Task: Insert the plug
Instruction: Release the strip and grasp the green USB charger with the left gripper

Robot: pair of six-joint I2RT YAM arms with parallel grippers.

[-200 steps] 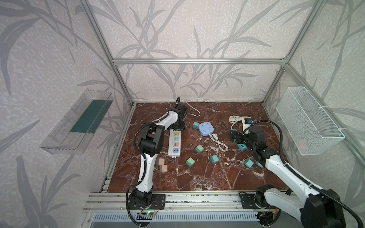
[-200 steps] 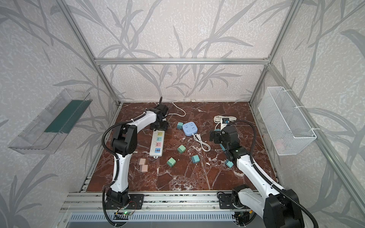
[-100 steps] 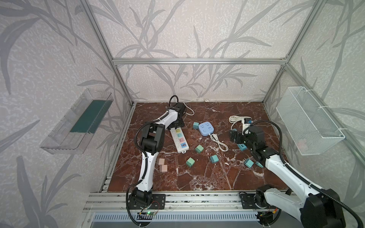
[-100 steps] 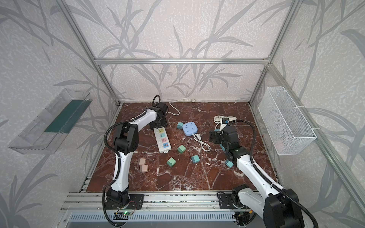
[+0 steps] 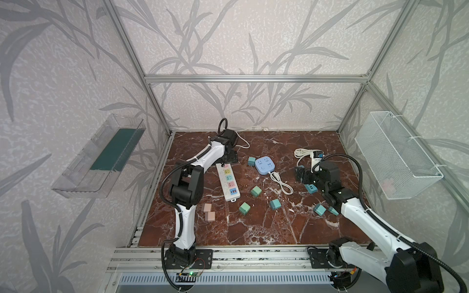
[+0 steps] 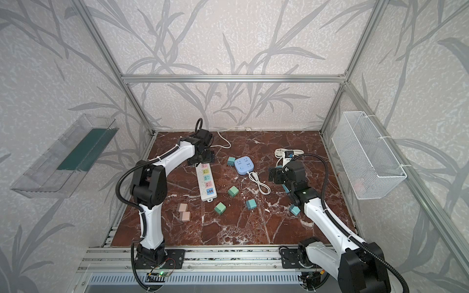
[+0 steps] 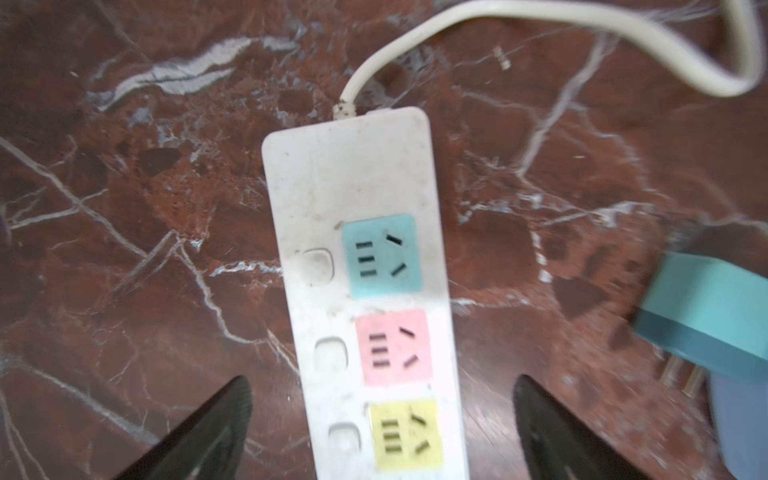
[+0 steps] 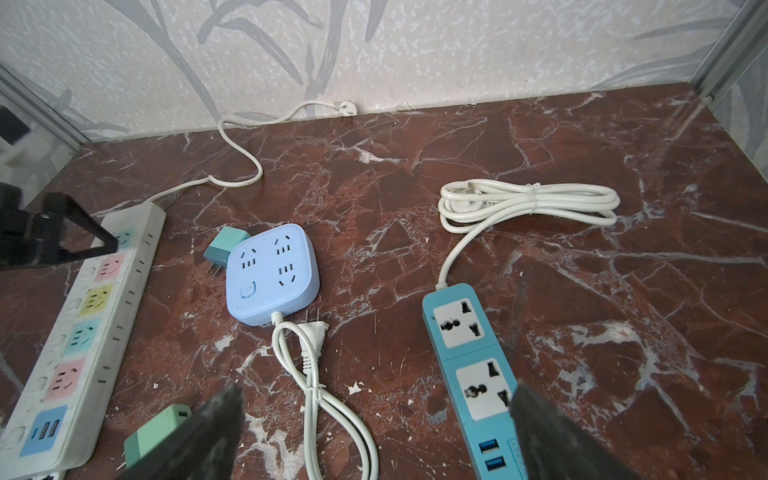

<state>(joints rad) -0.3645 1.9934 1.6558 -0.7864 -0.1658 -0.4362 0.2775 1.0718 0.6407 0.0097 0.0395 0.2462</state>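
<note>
Apparently no plug is being held, so the pick is not yet begun. The left gripper (image 7: 382,381) is hovering wide open and empty over the far end of the white power strip (image 7: 357,174). The right gripper (image 8: 376,390) is hanging wide and empty by the teal power strip (image 8: 461,328). A green plug (image 5: 256,191) is lying on the table (image 5: 253,228), right of the white power strip. Next, one gripper is probably needing to close on it, prongs aligned.
</note>
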